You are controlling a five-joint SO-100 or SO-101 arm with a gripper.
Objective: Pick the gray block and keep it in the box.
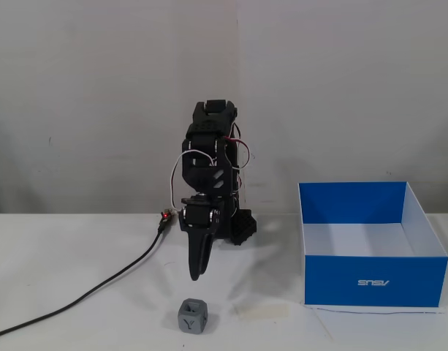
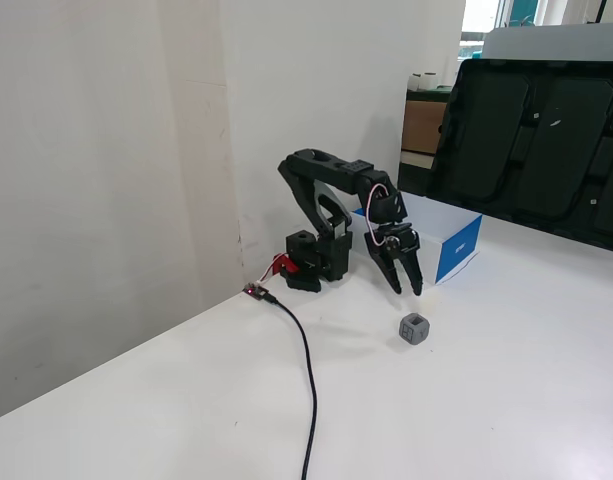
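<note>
The gray block [image 1: 192,316] sits on the white table near the front edge, with a dark Y-shaped mark facing the camera; it also shows in the other fixed view [image 2: 414,328]. My gripper [image 1: 196,276] points down, above and just behind the block, not touching it. In a fixed view [image 2: 406,291] its two fingers stand a little apart with nothing between them. The blue box [image 1: 376,281] stands open to the right, white inside and empty; in the other fixed view [image 2: 458,250] it stands behind the arm.
A black cable [image 1: 99,289] runs from the arm's base to the left front of the table. A flat pale tape strip [image 1: 264,312] lies between block and box. A wall stands close behind the arm. Dark trays [image 2: 546,140] lean at the back.
</note>
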